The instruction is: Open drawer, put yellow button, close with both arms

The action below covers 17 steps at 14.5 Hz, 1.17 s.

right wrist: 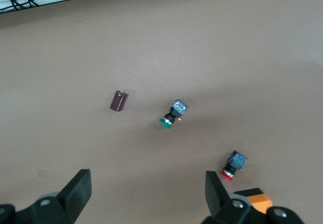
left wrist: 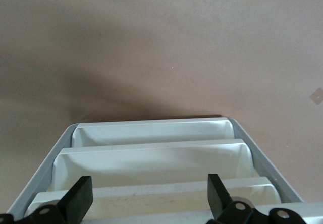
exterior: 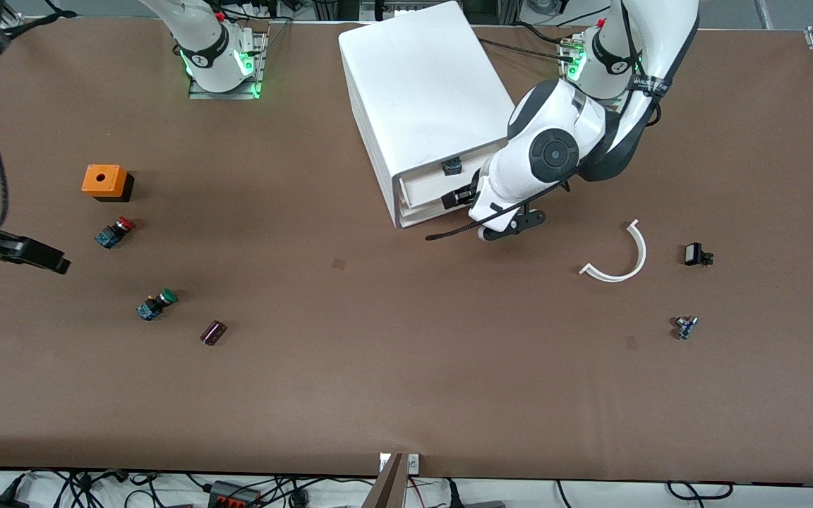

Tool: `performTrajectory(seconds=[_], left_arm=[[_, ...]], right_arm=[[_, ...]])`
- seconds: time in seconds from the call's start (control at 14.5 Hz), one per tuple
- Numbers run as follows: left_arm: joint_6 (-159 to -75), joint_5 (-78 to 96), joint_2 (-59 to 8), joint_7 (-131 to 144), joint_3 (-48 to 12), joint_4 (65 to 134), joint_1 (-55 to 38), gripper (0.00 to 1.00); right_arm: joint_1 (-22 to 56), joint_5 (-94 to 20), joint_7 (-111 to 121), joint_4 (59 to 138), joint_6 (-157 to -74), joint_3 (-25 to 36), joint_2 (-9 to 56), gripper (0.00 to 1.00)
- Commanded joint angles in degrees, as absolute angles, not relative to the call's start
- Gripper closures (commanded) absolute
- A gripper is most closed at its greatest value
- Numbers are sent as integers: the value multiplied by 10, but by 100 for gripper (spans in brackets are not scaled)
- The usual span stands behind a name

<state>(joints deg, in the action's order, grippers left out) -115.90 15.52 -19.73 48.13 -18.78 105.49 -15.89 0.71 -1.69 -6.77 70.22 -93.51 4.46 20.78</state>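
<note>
The white cabinet (exterior: 420,106) stands at the robots' edge of the table, its drawers facing the left arm's end. My left gripper (exterior: 456,182) is at the cabinet's front, open, over the top drawer (exterior: 424,187), which stands a little way out. In the left wrist view, my left gripper (left wrist: 146,186) is open above the stepped white drawer (left wrist: 151,158) fronts, holding nothing. My right gripper (exterior: 39,255) hangs open and empty over the table at the right arm's end, with the capacitor, the two capped switches and part of the orange box in its wrist view (right wrist: 146,181). The yellow button is out of view.
At the right arm's end lie an orange box (exterior: 104,181), a red-capped switch (exterior: 116,231), a green-capped switch (exterior: 156,305) and a dark capacitor (exterior: 213,332). Toward the left arm's end lie a white curved strip (exterior: 618,257) and two small dark parts (exterior: 696,254) (exterior: 686,327).
</note>
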Motion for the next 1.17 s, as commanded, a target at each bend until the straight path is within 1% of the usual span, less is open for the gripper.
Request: performTrajectory(seconds=[0.0,0.21,0.41,0.48,0.69,0.83,0.97,1.1], left_arm=[[-1134,164,-171,483,-207,1078,-151,0],[-1112,164,-171,483,-217,1078,-150,0],[-1106,165,-170,482,-223,1076,-149,0],[-1106,165,-171,480,-223,1075,-149,0],[-1102,164,-171,475,-222,1069,-142,0],[-1103,151,-175,469,-215,1043,-132,0],[-1102,43,-176,442,-207,1006,-107,0],[-1102,-11,-176,405,-204,982,-91,0]], right_arm=[[-19,-1,-3,782,-975,23,145,0],[-29,9,23,809,-970,23,122,0],[-29,15,31,814,-957,24,120,0],[-27,15,27,830,-950,24,107,0],[-27,15,23,912,-956,24,53,0],[-27,15,23,939,-964,24,32,0],[-26,16,23,947,-972,24,28,0],[-29,16,23,947,-976,24,30,0]])
